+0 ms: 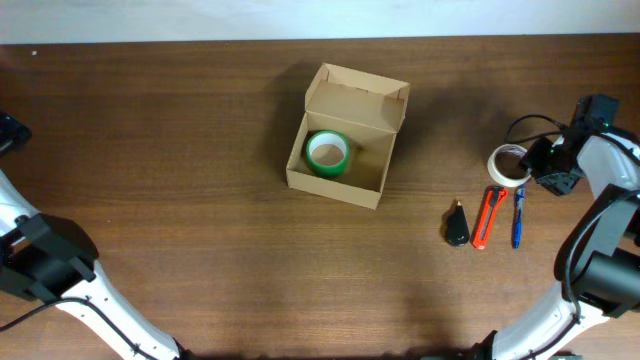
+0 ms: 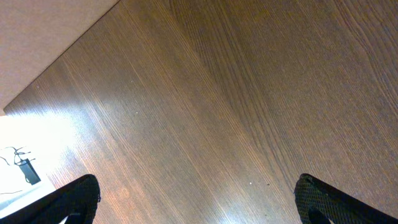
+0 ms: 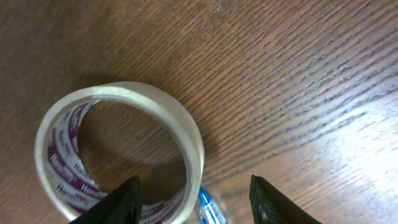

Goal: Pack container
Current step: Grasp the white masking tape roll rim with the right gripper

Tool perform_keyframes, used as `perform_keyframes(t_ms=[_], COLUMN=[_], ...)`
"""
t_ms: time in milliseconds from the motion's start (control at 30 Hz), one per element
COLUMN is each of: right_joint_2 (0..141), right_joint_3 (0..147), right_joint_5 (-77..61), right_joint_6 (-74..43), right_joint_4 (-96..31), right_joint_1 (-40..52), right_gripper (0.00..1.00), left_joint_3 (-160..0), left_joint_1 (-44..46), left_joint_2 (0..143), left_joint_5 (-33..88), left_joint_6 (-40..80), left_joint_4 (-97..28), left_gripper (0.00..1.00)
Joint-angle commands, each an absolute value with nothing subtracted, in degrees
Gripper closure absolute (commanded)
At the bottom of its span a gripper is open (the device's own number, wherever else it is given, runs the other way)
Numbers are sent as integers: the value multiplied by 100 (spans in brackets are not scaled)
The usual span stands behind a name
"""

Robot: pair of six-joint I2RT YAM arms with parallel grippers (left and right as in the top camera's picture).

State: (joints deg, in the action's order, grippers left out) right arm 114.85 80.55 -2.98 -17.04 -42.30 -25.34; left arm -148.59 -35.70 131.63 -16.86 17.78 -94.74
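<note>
**tapeguy:** So where's the container [image 1: 345,135] relative to whoever's working? I've got it about mid-tabletop [image 1: 180,120], lid flap [image 1: 357,98] standing up on the far side, mouth open upward, and a green tape roll [image 1: 326,153] sitting in its left half.

**yam_fan:** Yep. The right jaws are the ones that matter. They're at the right end, down on the clear tape roll [image 3: 118,162]. The container is off to their left, well apart, with bare wood between. I'd guess the carry is mostly a sideways run to the left.

**tapeguy:** Are they actually gripping the roll?

**yam_fan:** Not that I can see. The wrist cam shows them half spread, straddling the roll's wall. One finger [image 3: 121,202] looks to be inside the ring and the other outside, with a gap on both sides. Lined up for a pinch, not pinching.

**tapeguy:** And the left side?

**yam_fan:** The left jaws are spread wide over bare tabletop with nothing between them. The left arm [image 1: 40,260] is at the far left edge, so the right arm [image 1: 600,200] is the obvious pick since it's at the roll.

**tapeguy:** Fit?

**yam_fan:** The box's long side runs roughly left-right, a bit skewed, and the free room is the right half beside the green roll. The clear roll probably drops in flat there. Watch the blue pen [image 1: 517,217] though. Its tip is just outside the roll wall, right between the jaws, so a sloppy close could catch it. The box cutter [image 1: 488,217] lies just beside the pen.
</note>
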Motion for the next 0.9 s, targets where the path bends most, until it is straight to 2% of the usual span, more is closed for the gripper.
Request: perform_keyframes(t_ms=[0, 367, 500, 633, 733, 867], right_joint_2=[11679, 11878, 11904, 11946, 11948, 11948], right_joint_3=[8029, 8029, 8029, 8029, 8029, 8029], right_joint_5=[-49, 202, 242, 285, 329, 329], right_joint_6=[-1984, -2735, -2755, -2825, -2884, -2882], right_joint_4=[-4198, -4263, -4309, -4353, -4379, -4436], right_joint_1=[-2401, -2316, -2316, -2316, -2316, -2316], right_gripper=[47, 49, 54, 67, 83, 93], left_joint_3=[-14831, -14831, -14831, -14831, -14831, -14831], left_joint_1=[-3592, -3592, -3592, -3592, -3592, -3592], left_joint_2=[13028, 13028, 13028, 13028, 13028, 13028], left_joint_5=[-1667, -1667, -1667, -1667, -1667, -1667], left_joint_6=[1857, 1857, 1855, 1857, 1857, 1857], left_joint_4=[-9476, -9476, -9476, -9476, -9476, -9476], left_gripper=[0, 0, 0, 0, 0, 0])
